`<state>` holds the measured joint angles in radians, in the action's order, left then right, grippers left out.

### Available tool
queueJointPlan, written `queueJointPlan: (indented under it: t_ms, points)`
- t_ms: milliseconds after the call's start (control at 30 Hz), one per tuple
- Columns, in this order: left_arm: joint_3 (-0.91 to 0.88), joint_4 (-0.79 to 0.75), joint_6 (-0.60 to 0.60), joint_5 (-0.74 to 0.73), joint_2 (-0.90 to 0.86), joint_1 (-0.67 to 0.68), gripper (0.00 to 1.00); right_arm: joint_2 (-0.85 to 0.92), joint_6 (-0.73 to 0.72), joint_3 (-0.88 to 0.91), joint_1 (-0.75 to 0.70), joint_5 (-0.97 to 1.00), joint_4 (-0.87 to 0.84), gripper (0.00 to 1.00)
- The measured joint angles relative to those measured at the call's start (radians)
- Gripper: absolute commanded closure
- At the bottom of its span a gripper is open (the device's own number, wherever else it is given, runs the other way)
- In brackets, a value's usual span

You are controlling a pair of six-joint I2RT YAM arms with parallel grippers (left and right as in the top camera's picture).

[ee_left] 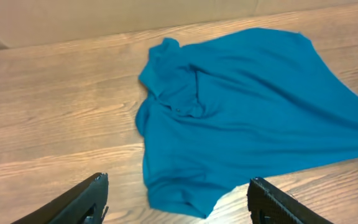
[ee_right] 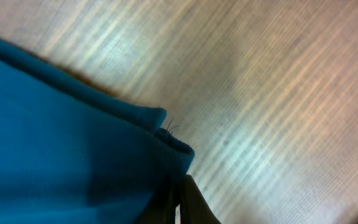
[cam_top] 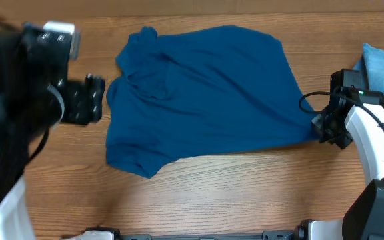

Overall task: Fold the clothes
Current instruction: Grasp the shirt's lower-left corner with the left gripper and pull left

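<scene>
Blue shirt (cam_top: 205, 93) lies rumpled on the table (cam_top: 212, 200), one corner pinched by the right gripper (ee_right: 179, 200). The left gripper (ee_left: 179, 199) hovers alongside, spread and empty. A one-sided pull could drag or bunch the cloth.

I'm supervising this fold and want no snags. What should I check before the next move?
1. Grip of the right gripper on the blue shirt: ok, shut on the corner edge.
2. Jaws of the left gripper ready to grab: ok, fingers apart, empty.
3. Left gripper at the fabric: not ok, short of the shirt's edge, over bare table.
4. Shirt lying flat: not ok, bunched on the side nearest the left gripper.
5. The light-blue garments clear of the shirt: ok, apart.
</scene>
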<state>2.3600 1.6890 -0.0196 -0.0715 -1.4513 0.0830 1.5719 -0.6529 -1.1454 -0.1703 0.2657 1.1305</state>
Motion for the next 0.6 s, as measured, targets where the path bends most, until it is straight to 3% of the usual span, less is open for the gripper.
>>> queueJointPlan:
  t_ms: [133,433,600]
  points:
    - [-0.121,0.002,0.026,0.001,0.022,0.000,0.31,-0.047,-0.014,0.000,0.000,0.004,0.007,0.96]
    - [-0.574,-0.030,0.078,-0.040,-0.060,0.000,0.29,-0.216,-0.024,0.000,0.000,0.010,-0.039,0.96]
    - [-0.799,-0.182,0.145,-0.071,-0.040,0.000,0.25,-0.222,-0.023,0.000,0.000,0.011,-0.030,0.96]
